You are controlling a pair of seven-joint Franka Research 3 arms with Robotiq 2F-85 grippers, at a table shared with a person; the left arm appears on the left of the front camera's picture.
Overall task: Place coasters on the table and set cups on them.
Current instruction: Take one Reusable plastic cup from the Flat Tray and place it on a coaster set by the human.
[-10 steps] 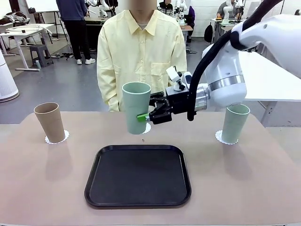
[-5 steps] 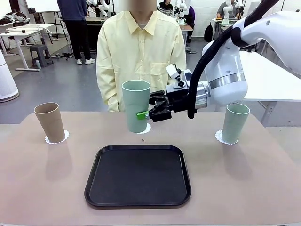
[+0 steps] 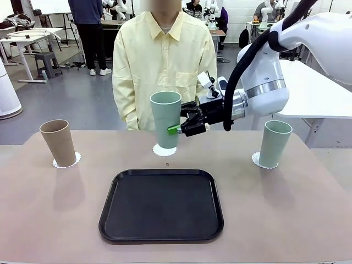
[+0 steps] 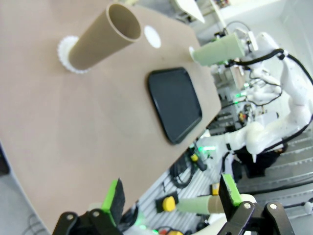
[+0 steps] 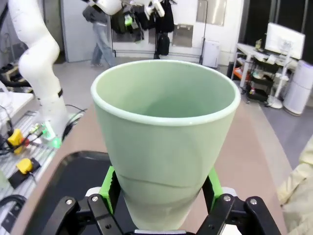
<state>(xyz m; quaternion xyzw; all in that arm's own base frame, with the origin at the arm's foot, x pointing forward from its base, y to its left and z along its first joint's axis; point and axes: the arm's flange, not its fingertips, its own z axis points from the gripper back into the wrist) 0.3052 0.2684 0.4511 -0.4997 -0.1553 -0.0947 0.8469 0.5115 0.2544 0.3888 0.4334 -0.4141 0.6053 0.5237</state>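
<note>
My right gripper (image 3: 177, 130) is clamped on the pale mint green plastic tumbler (image 3: 166, 118), held upright, its base high over the table, on the tray side of the middle white lacy paper doily (image 3: 164, 150), so the way is across, then down; my left gripper (image 4: 171, 198) hangs wide open, empty.

matte plastic cups (image 3: 165, 118) — lacy paper coasters (image 3: 164, 149), matte table (image 3: 286, 209)

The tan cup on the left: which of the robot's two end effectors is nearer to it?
Left. The left end effector hangs open on the tan cup's side of the table; the right end effector holds a mint cup at mid-table.
</note>
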